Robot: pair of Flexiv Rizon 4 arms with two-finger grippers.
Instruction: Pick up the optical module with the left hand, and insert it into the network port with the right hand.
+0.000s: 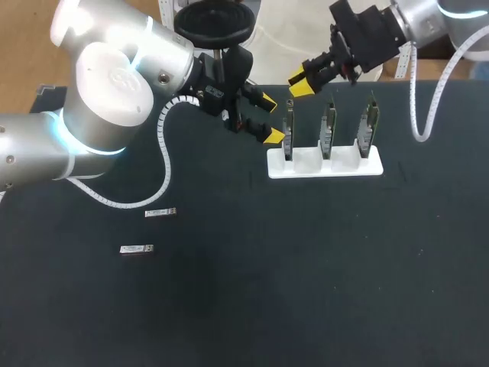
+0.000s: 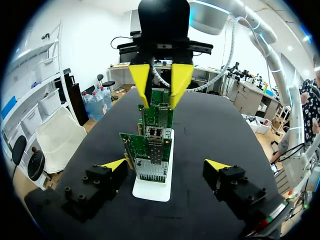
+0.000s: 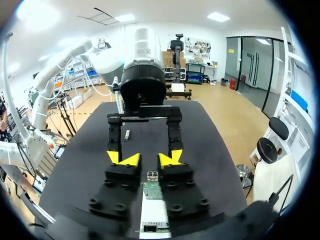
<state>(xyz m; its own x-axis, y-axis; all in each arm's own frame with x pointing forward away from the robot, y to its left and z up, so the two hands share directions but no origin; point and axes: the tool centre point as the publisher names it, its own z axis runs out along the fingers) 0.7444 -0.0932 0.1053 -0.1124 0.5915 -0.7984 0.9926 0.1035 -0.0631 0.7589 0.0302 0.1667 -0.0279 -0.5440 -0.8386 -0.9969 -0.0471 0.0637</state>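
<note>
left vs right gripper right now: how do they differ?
Spread: the left gripper has its fingers wide apart; the right gripper has only a narrow gap between its fingers.
Place: the left gripper sits beside one end of the white rack, facing along the row of circuit cards; the right gripper hangs above the cards, pointing down at them.
Shared: yellow tips, both open and empty.

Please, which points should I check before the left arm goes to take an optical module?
1. Left gripper open and empty: ok.
2. Two optical modules lying free on the table: ok.
3. Left gripper above a module: not ok, it is near the cards.
4. Right gripper open and empty: ok.
5. Three cards upright in the white holder: ok.
</note>
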